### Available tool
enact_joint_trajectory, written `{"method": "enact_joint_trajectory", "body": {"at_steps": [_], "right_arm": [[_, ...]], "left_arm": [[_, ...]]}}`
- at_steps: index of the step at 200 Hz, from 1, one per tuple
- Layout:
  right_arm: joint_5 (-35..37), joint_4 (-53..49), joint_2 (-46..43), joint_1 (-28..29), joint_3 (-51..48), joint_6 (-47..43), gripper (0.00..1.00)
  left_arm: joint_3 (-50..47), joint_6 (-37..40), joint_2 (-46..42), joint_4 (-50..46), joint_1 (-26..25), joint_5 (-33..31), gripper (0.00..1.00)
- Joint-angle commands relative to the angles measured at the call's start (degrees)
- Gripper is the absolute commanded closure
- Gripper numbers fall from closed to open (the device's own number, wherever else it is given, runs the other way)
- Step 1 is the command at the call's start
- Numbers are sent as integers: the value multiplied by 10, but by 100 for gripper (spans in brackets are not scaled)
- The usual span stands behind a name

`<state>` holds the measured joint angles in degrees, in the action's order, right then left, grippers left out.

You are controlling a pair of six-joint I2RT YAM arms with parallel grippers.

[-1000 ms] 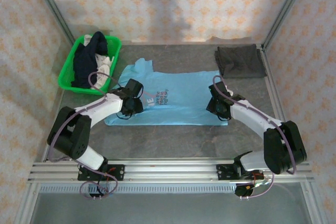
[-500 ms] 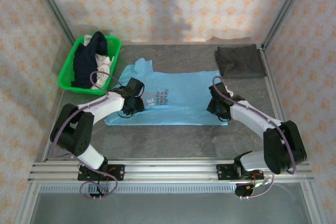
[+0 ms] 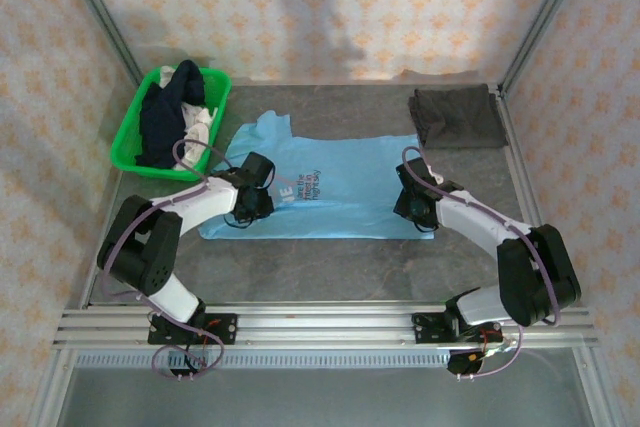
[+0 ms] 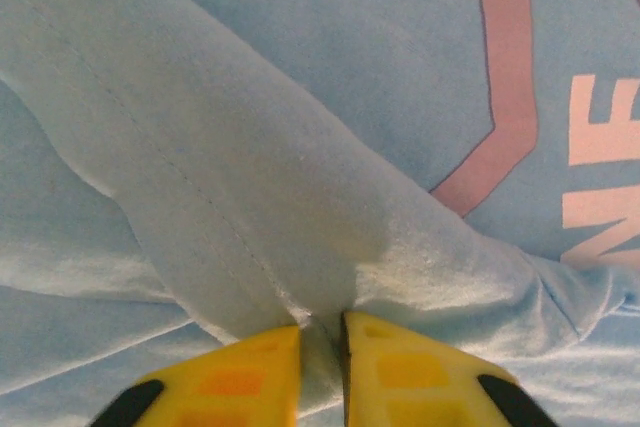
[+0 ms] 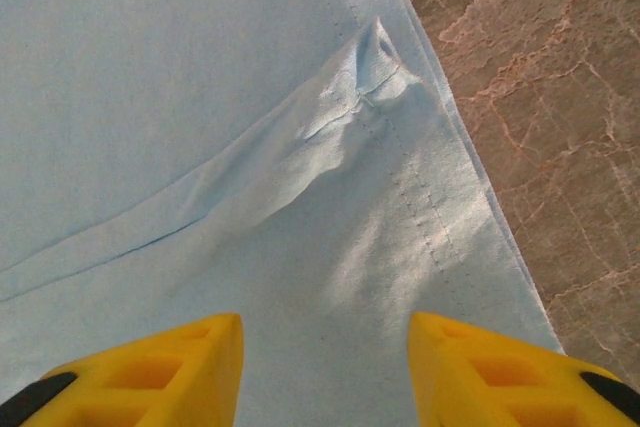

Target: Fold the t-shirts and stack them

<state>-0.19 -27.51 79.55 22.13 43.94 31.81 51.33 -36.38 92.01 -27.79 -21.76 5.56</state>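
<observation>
A light blue t-shirt with chest lettering lies spread across the middle of the table. My left gripper is at its left, sleeve end, and in the left wrist view its yellow fingers are closing on a raised fold of the light blue t-shirt. My right gripper hovers over the shirt's right hem, open; in the right wrist view the hem corner of the t-shirt lies puckered ahead of the spread fingertips. A folded dark grey t-shirt sits at the back right.
A green plastic basket at the back left holds navy and white shirts. Aluminium frame rails run along the near edge, with patterned walls around. Bare stone table lies in front of the shirt.
The left gripper has lowered slightly over the sleeve and the right gripper has shifted a little toward the hem. The shirt barely moved.
</observation>
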Motion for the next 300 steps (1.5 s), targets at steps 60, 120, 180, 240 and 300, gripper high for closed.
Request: {"method": "enact_joint_trajectory", "body": {"at_steps": [60,120,180,240,300], "right_arm": [[18,8,-11,-7,-5,-23,53],[-9,13,-24,-28,-3,-50,53],[-50,27,-29,-38,-11,-52,53],[-69,24,-20,-38,-6,-49,54],[-28,-37,-16,-38,32,-40,53]], "left_arm": [[-10,-11,-4,-13,-7,-9,60],[28,-16,23,-44,-7,-21,65],[74,-28,4,-115,-9,-47,100],[240,54,106,-183,-26,-78,100],[450,159,272,-251,-31,-104,74]]}}
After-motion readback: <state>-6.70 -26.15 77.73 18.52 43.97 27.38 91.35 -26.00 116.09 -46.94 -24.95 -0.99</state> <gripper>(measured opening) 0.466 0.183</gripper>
